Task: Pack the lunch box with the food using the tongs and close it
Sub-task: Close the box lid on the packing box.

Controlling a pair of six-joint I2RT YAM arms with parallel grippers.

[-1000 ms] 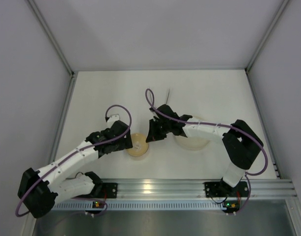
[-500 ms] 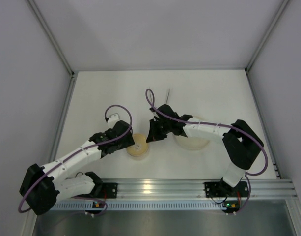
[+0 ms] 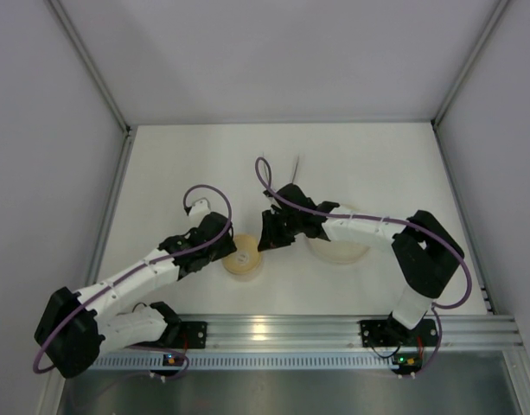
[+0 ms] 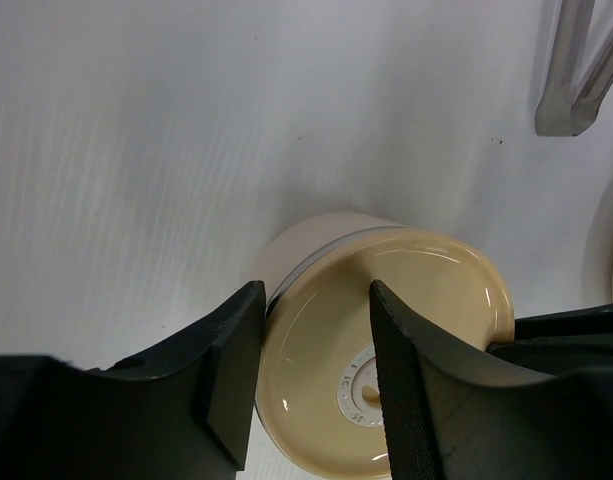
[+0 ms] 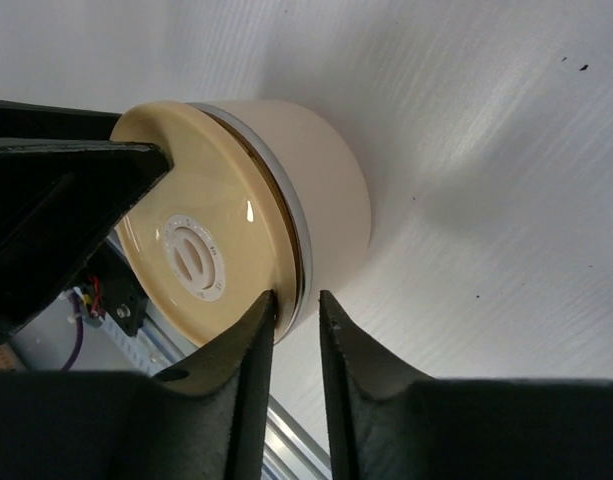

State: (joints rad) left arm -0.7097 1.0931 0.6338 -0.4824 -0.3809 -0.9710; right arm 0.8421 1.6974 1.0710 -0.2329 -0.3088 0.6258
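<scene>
The lunch box is found on the table, near the front rail between the two arms. One box is counted: a pale cream round body with a thin silver band, covered by a tan lid with a white disc at its centre.

The left gripper is reached in diagonally from the left. Its jaws are set apart across the lid's rim.

The right gripper is extended leftward past the one plate. Its jaws are narrowly parted at the rim, and a grip cannot be confirmed.

One pair of tongs is noted well beyond.
</scene>
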